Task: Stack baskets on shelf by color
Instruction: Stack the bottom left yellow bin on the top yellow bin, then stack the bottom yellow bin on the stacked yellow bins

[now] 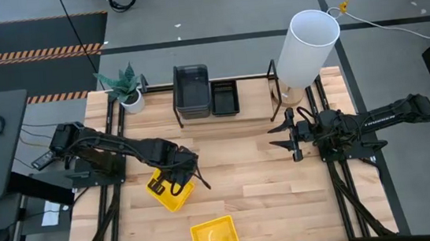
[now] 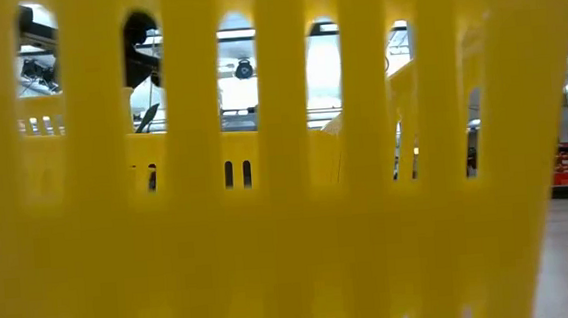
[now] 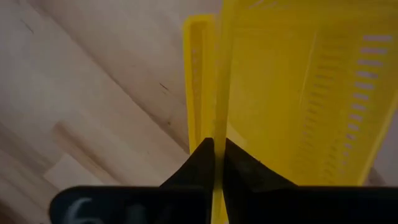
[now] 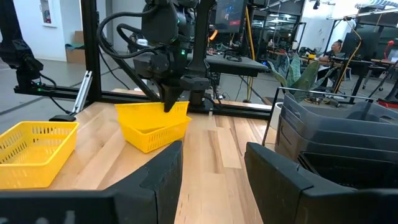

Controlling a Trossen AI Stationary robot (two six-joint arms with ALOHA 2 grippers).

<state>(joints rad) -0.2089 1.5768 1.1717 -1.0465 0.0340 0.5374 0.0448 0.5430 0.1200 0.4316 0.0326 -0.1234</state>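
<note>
Basket point(image 1: 168, 191), bright yellow, slotted walls, rim clenched in left gripper point(image 1: 180, 184).

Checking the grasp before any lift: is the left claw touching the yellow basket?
Touching. The left wrist view shows the left claw pinched on the yellow basket wall.

Glossy yellow plastic baskets point(image 1: 170, 191) sit on a matt, pale wooden table point(image 1: 259, 171) beside dark grey plastic baskets point(image 1: 191, 87).
</note>
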